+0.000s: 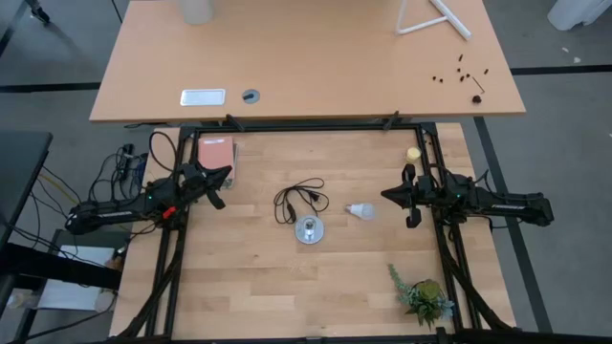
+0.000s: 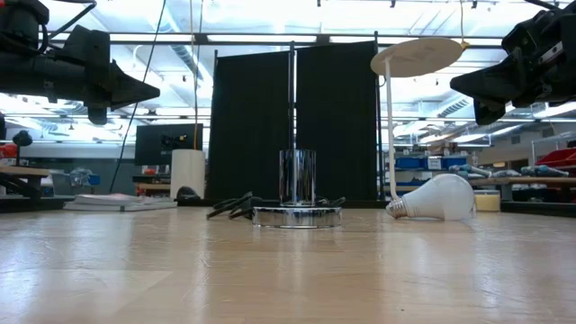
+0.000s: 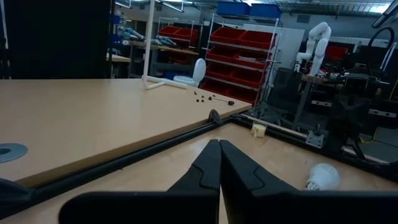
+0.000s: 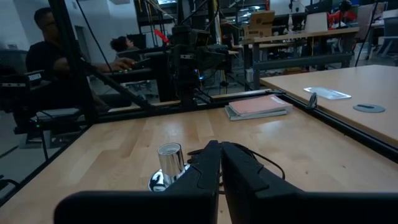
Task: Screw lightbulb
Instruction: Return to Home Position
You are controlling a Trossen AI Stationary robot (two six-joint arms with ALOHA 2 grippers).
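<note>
Lying loose, the lightbulb (image 1: 360,210) rests near the right hand (image 1: 386,195).

The lightbulb (image 1: 360,210), just before the right gripper (image 1: 387,195), is coloured white with a greyish screw end. That tool and the left gripper (image 1: 226,174) are finished in black. Between them, a silver lamp base (image 1: 309,229) and a black cord (image 1: 298,199) are set on a table (image 1: 249,287) of pale, plank-striped wood.

Pink book (image 1: 216,153), yellow cylinder (image 1: 413,153) — green plant sprig (image 1: 422,298)
</note>
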